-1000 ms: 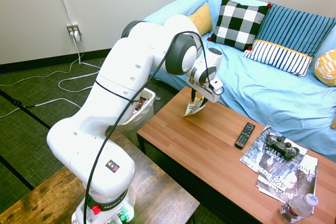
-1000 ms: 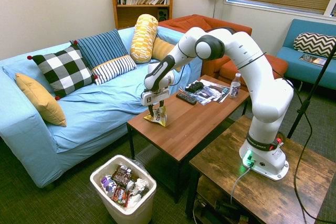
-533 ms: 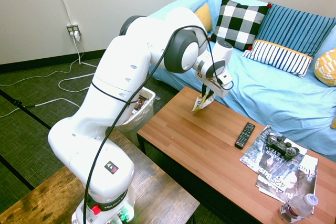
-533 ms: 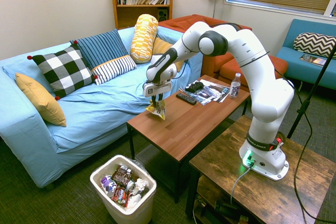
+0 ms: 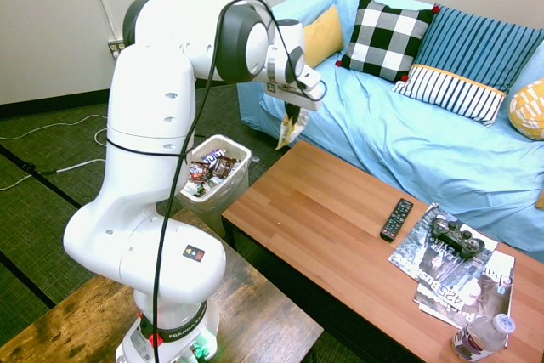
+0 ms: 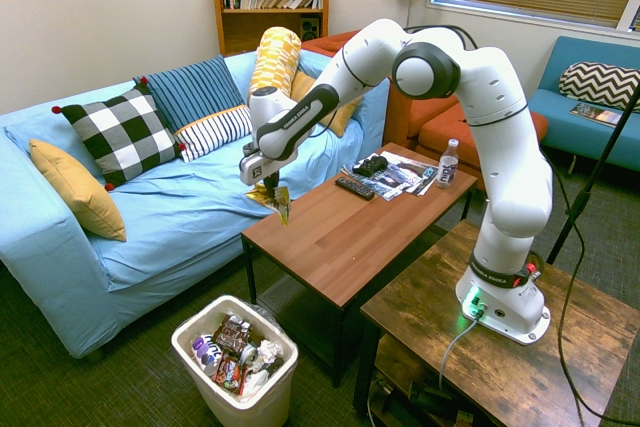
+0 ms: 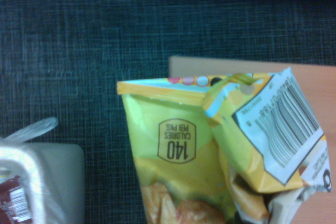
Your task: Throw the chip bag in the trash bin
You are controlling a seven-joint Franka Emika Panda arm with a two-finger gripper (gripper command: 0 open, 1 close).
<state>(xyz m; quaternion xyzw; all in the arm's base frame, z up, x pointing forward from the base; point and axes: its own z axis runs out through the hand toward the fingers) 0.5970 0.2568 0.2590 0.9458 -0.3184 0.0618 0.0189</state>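
Chip bag (image 6: 282,204): pinched in the closed gripper (image 6: 271,186), jaws drawn together on a crumpled part. Hanging in the air near the end of the coffee table (image 5: 327,210), between table and couch (image 6: 185,222), not over the trash bin (image 6: 284,387). Probably very light, soft and floppy, with slick foil likely to slide if caught by a thin edge. Best taken by a bunched fold, as here. Little to break; loose end likely to swing or snag on the bin's rim.
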